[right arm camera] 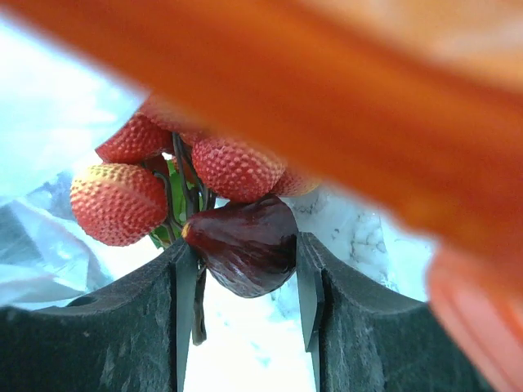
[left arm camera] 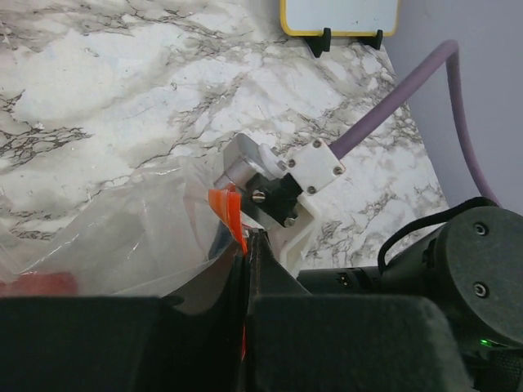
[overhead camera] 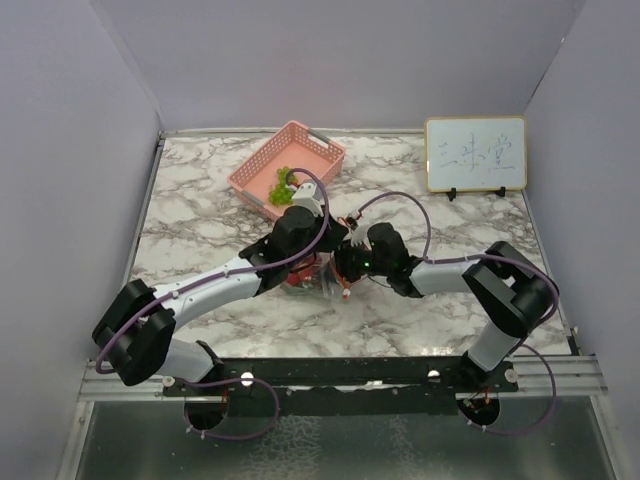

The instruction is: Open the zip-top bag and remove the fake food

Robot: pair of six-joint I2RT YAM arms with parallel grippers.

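The zip-top bag (overhead camera: 312, 283) lies on the marble table between my two grippers. My left gripper (left arm camera: 248, 242) is shut on the bag's mouth edge at the red-orange zip strip (left arm camera: 228, 212), with clear crinkly plastic (left arm camera: 122, 237) spreading to its left. My right gripper (right arm camera: 243, 250) is inside the bag, under the blurred zip strip (right arm camera: 327, 106). Its jaws are closed on a dark red piece of fake food (right arm camera: 245, 231). Red bumpy round pieces (right arm camera: 118, 204) on green stems hang just beyond it. In the top view the left gripper (overhead camera: 303, 258) and right gripper (overhead camera: 342, 270) meet over the bag.
A pink mesh basket (overhead camera: 262, 160) stands at the back with a green grape cluster (overhead camera: 281, 191) in it. A small whiteboard (overhead camera: 475, 153) stands at the back right and also shows in the left wrist view (left arm camera: 339, 15). Purple walls close in three sides.
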